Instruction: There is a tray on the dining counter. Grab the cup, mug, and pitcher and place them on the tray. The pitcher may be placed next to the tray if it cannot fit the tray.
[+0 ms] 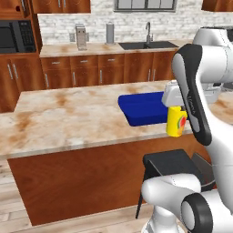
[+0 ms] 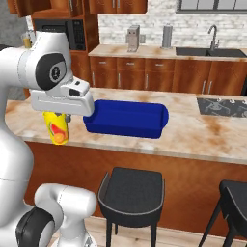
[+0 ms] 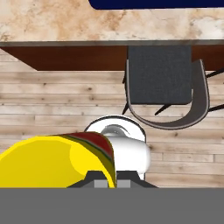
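My gripper (image 1: 176, 110) (image 2: 58, 117) is shut on the cup (image 1: 176, 121) (image 2: 57, 129), a small yellow tumbler with a red-orange mark, which hangs upright from it. The cup (image 3: 48, 159) hangs just off the front edge of the dining counter (image 1: 68, 118) (image 2: 202, 137) (image 3: 65, 22), above the floor. The bright-blue tray (image 1: 141, 109) (image 2: 128, 118) (image 3: 153, 3) lies on the counter just beyond the cup. At the far left, a sliver of what looks like the pitcher (image 2: 27, 40) peeks over the arm. The mug is out of view.
A dark stool (image 1: 168, 164) (image 2: 132, 190) (image 3: 159, 74) stands under the counter edge below the cup, and a second stool (image 2: 236, 198) is to its right. The back counter with the sink (image 1: 148, 44) (image 2: 207, 50) runs behind. A cooktop (image 2: 222, 106) lies right of the tray.
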